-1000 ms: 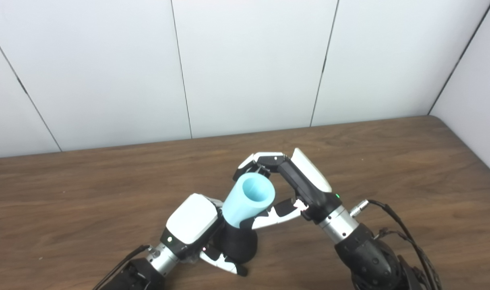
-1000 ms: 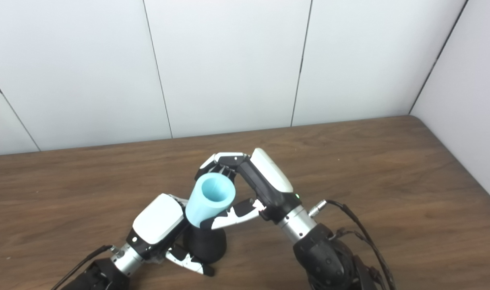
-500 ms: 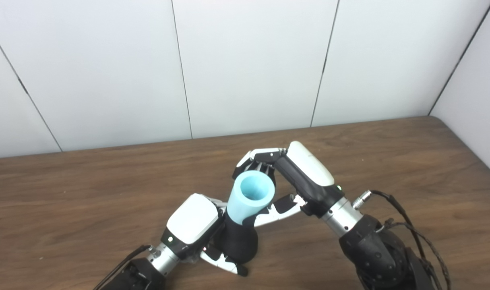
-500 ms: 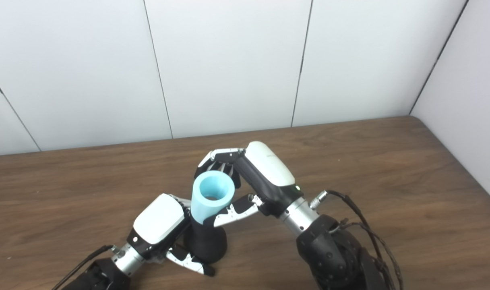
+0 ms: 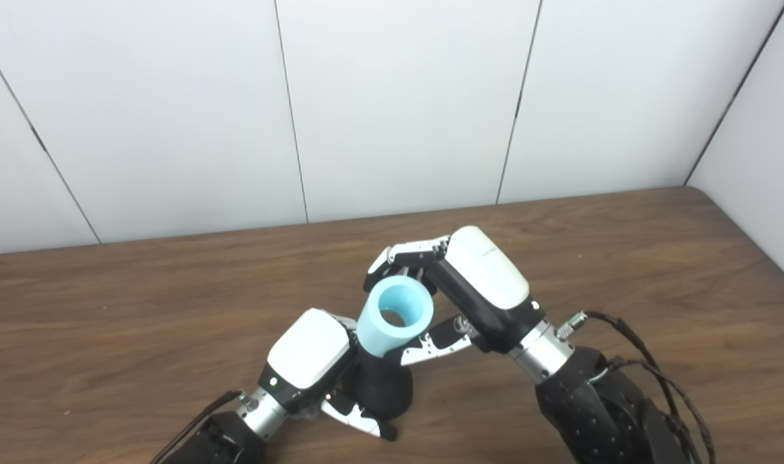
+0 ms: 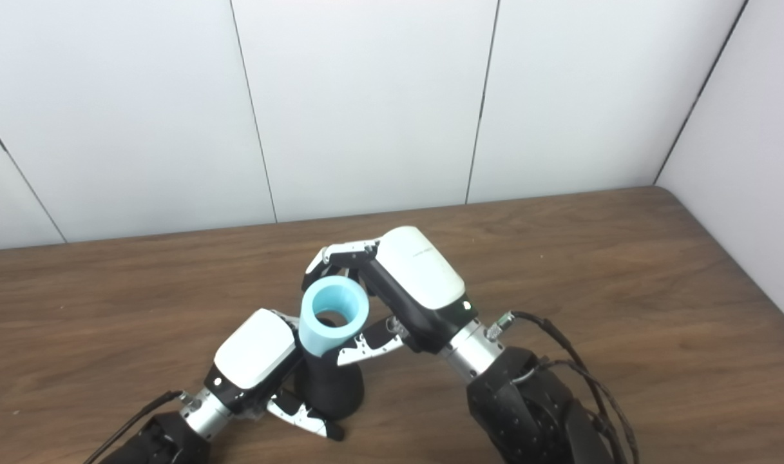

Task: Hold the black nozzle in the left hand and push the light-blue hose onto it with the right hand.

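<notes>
Low in the frame's centre, the left hand (image 5: 308,351) grips the black nozzle (image 5: 380,390) standing on the bench (image 5: 108,322); the right hand (image 5: 459,290), fingers (image 5: 398,258) wrapped round the light-blue hose (image 5: 392,319), should press straight down the nozzle's axis, untilted.

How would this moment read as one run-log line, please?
left hand: shut on nozzle | right hand: shut on hose | hose: over nozzle top

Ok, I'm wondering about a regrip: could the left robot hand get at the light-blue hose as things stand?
Probably not. The left robot hand is shut on the black nozzle, so it isn't free, and the right robot hand already wraps the light-blue hose, leaving little bare surface.
</notes>
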`<move>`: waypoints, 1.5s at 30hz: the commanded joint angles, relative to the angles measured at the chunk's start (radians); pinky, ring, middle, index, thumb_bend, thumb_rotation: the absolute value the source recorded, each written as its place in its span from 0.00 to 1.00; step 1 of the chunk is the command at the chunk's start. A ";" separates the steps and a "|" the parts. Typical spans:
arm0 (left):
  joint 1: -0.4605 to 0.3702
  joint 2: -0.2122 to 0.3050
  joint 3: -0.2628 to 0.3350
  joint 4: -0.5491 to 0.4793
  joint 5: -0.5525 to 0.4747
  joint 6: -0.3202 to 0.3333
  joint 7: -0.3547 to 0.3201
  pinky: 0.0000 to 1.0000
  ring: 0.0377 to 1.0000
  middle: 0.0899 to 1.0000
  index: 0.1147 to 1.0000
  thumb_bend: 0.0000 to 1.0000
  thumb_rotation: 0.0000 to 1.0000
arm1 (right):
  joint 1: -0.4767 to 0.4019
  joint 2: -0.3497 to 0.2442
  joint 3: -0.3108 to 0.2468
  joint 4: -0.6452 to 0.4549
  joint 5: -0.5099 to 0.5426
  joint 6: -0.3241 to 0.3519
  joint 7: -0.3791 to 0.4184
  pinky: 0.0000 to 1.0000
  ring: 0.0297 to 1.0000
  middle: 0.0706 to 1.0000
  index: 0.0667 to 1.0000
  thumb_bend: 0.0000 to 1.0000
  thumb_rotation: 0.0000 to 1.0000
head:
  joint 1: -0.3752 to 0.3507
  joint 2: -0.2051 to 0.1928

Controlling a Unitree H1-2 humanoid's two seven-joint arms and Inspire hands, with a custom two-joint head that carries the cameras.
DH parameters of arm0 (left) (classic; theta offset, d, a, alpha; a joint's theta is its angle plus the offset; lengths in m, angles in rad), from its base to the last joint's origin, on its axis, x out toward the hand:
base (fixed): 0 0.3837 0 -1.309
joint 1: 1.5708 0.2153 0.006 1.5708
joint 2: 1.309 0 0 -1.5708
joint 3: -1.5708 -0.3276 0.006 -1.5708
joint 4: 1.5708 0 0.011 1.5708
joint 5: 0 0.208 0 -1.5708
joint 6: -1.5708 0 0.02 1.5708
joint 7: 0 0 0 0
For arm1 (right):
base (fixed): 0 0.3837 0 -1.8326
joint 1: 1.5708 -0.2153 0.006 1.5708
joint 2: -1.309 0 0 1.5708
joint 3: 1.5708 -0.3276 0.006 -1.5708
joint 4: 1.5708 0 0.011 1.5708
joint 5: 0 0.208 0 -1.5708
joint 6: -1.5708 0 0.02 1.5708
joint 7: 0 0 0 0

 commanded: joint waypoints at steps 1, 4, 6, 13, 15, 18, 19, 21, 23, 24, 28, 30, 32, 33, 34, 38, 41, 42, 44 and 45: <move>0.095 -0.031 -0.051 0.070 0.022 0.006 -0.008 0.19 0.37 0.43 0.43 0.50 0.00 | -0.015 -0.001 -0.002 -0.004 -0.014 -0.021 -0.010 0.20 0.32 0.44 0.52 0.51 0.00 | -0.001 0.003; 0.097 -0.031 -0.050 0.066 0.021 0.006 -0.008 0.18 0.38 0.44 0.42 0.50 0.00 | -0.013 0.002 -0.003 -0.008 -0.013 -0.013 -0.003 0.21 0.33 0.44 0.52 0.51 0.00 | -0.001 0.003; 0.097 -0.030 -0.050 0.064 0.021 0.007 -0.013 0.20 0.34 0.39 0.45 0.50 0.00 | -0.012 0.005 -0.004 -0.010 -0.010 -0.005 0.003 0.22 0.33 0.45 0.52 0.51 0.00 | -0.002 0.005; 0.096 -0.033 -0.049 0.068 0.016 0.007 -0.017 0.20 0.33 0.37 0.47 0.50 0.00 | -0.011 0.014 -0.011 -0.017 0.026 0.026 0.030 0.22 0.33 0.45 0.52 0.51 0.00 | 0.000 0.002; 0.096 -0.035 -0.049 0.071 0.015 0.006 -0.015 0.20 0.36 0.41 0.44 0.50 0.00 | -0.012 0.016 -0.012 -0.021 0.028 0.037 0.044 0.23 0.33 0.45 0.52 0.51 0.00 | 0.000 0.001; 0.093 -0.036 -0.052 0.072 0.019 0.009 -0.019 0.18 0.39 0.44 0.42 0.50 0.00 | -0.018 0.015 -0.011 -0.025 0.031 0.043 0.056 0.22 0.33 0.45 0.52 0.51 0.00 | 0.002 0.001; 0.092 -0.036 -0.052 0.073 0.018 0.007 -0.021 0.19 0.35 0.40 0.45 0.50 0.00 | -0.021 0.014 -0.011 -0.026 0.034 0.045 0.058 0.23 0.33 0.45 0.52 0.51 0.00 | 0.003 0.003; 0.090 -0.037 -0.053 0.077 0.018 0.006 -0.022 0.21 0.33 0.38 0.47 0.50 0.00 | -0.027 0.012 -0.011 -0.025 0.039 0.048 0.063 0.22 0.33 0.44 0.52 0.51 0.00 | 0.006 -0.001; 0.088 -0.039 -0.054 0.081 0.020 0.010 -0.025 0.20 0.32 0.37 0.47 0.49 0.00 | -0.033 0.012 -0.012 -0.023 0.047 0.053 0.070 0.23 0.34 0.45 0.52 0.51 0.00 | 0.006 -0.005; 0.086 -0.040 -0.055 0.083 0.020 0.012 -0.029 0.20 0.32 0.37 0.47 0.49 0.00 | -0.036 0.012 -0.012 -0.021 0.051 0.055 0.074 0.24 0.34 0.45 0.52 0.51 0.00 | 0.007 -0.008; 0.084 -0.041 -0.056 0.086 0.016 0.012 -0.032 0.23 0.33 0.38 0.48 0.49 0.00 | -0.045 0.011 -0.011 -0.015 0.056 0.062 0.087 0.25 0.34 0.44 0.52 0.51 0.00 | 0.009 -0.011; 0.084 -0.040 -0.059 0.085 0.019 0.014 -0.031 0.23 0.33 0.38 0.48 0.49 0.00 | -0.046 0.012 -0.010 -0.014 0.059 0.064 0.091 0.25 0.34 0.44 0.52 0.51 0.00 | 0.009 -0.014; 0.085 -0.040 -0.059 0.085 0.019 0.013 -0.028 0.23 0.33 0.38 0.47 0.49 0.00 | -0.048 0.011 -0.007 -0.012 0.055 0.064 0.092 0.25 0.34 0.45 0.52 0.51 0.00 | 0.008 -0.014; 0.086 -0.040 -0.060 0.086 0.018 0.011 -0.025 0.23 0.33 0.38 0.47 0.49 0.00 | -0.049 0.010 -0.006 -0.010 0.053 0.063 0.091 0.25 0.34 0.45 0.52 0.51 0.00 | 0.009 -0.015; 0.086 -0.041 -0.060 0.088 0.019 0.010 -0.022 0.23 0.33 0.38 0.47 0.49 0.00 | -0.050 0.010 -0.005 -0.009 0.051 0.063 0.091 0.25 0.34 0.45 0.52 0.51 0.00 | 0.009 -0.015; 0.084 -0.041 -0.065 0.086 0.027 0.017 -0.026 0.24 0.33 0.38 0.48 0.49 0.00 | -0.060 0.010 -0.003 -0.011 0.044 0.066 0.096 0.24 0.34 0.44 0.52 0.51 0.00 | 0.010 -0.017; 0.082 -0.040 -0.068 0.087 0.025 0.017 -0.028 0.24 0.33 0.38 0.48 0.49 0.00 | -0.068 0.009 -0.003 -0.011 0.043 0.068 0.102 0.25 0.34 0.45 0.51 0.51 0.00 | 0.011 -0.017; 0.082 -0.040 -0.068 0.088 0.025 0.017 -0.025 0.24 0.33 0.38 0.48 0.49 0.00 | -0.071 0.008 -0.003 -0.011 0.043 0.069 0.106 0.25 0.34 0.45 0.51 0.51 0.00 | 0.011 -0.018; 0.081 -0.040 -0.070 0.089 0.025 0.015 -0.021 0.23 0.32 0.38 0.47 0.49 0.00 | -0.076 0.009 -0.003 -0.012 0.041 0.073 0.114 0.25 0.34 0.45 0.51 0.51 0.00 | 0.010 -0.018; 0.081 -0.040 -0.071 0.090 0.027 0.016 -0.019 0.23 0.32 0.38 0.47 0.49 0.00 | -0.079 0.009 -0.002 -0.014 0.038 0.076 0.119 0.24 0.34 0.44 0.51 0.51 0.00 | 0.010 -0.018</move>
